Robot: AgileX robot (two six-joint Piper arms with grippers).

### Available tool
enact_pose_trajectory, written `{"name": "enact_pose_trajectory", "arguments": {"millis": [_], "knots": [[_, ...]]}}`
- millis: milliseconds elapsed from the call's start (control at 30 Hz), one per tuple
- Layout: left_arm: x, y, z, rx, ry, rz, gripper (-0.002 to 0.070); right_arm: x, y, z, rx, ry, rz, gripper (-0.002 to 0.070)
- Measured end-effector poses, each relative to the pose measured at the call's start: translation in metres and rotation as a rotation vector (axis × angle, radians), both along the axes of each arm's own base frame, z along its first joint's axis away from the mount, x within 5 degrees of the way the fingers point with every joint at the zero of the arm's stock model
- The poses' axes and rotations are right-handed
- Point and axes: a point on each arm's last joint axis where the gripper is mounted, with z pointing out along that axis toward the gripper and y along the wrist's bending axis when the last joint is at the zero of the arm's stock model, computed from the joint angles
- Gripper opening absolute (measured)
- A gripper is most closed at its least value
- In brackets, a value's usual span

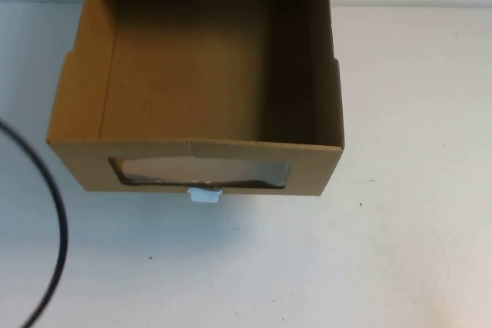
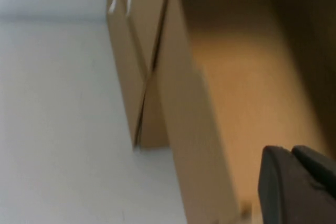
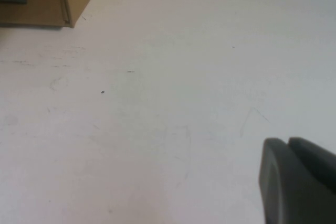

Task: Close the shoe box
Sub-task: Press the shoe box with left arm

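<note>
Around one shoe box (image 1: pixel 192 97), we are seeing bare tabletop (image 1: pixel 400 251); left gripper (image 2: pixel 296 187) beside its wall, right gripper (image 3: pixel 299 182) off its corner, fingers closed.

Bare table (image 1: pixel 400 251) fronts the shoe box (image 1: pixel 200 167); cable (image 1: pixel 54 213) left.

Count: one shoe box (image 1: pixel 196 97), drawer pulled out, with one clear window (image 1: pixel 201 172) and one white pull tab (image 1: pixel 205 195). One black cable (image 1: pixel 52 213) over one white table (image 1: pixel 400 228). Two grippers: left gripper (image 2: pixel 296 187), right gripper (image 3: pixel 296 182).
</note>
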Motion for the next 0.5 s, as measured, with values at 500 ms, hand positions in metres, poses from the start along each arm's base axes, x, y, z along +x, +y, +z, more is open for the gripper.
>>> {"name": "enact_pose_trajectory", "arguments": {"millis": [500], "knots": [[0.206,-0.038,0.120,0.094,-0.027,-0.422,-0.0005,0.000,0.000,0.000,0.000,0.000,0.000,-0.0013]]}}
